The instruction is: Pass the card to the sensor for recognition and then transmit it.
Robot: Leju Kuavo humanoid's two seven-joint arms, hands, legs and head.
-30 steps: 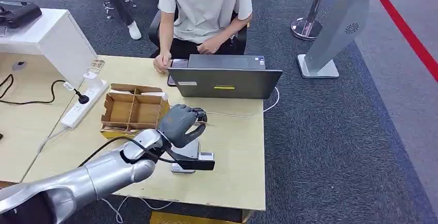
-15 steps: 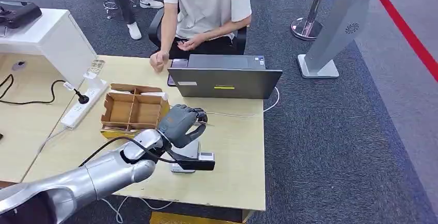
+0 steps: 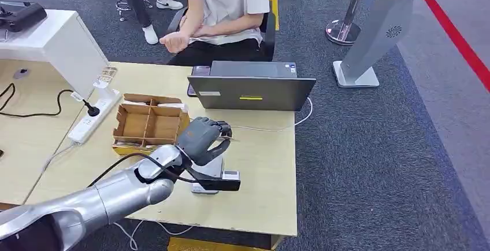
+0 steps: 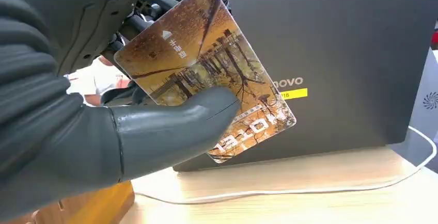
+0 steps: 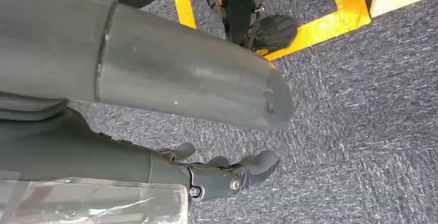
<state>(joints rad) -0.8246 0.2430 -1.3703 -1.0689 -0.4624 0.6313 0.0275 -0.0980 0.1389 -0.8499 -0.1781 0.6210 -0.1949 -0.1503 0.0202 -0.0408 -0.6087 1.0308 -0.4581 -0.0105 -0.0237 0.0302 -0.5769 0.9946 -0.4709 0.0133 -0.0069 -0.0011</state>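
I see one left hand (image 3: 202,139) over the table (image 3: 263,164), thumb (image 4: 170,126) pressed across one card (image 4: 206,64), darker fingers behind it, so the card's pinched and held. Card has an orange-brown tree print, and it's tilted in front of the laptop's dark lid in the wrist cam. Hand w/ card hovers directly above one sensor (image 3: 216,178), a small grey-and-black unit near the table's 6 o'clock edge; can't tell if card touches it. One laptop (image 3: 251,92) at 12 o'clock from the hand, one cardboard divider box (image 3: 147,125) at 9 o'clock, one white power strip (image 3: 95,115) further at 9. One person (image 3: 222,8) seated at 12 beyond the laptop. Right hand (image 5: 227,175) hangs over grey carpet, fingers apart, holding nothing.
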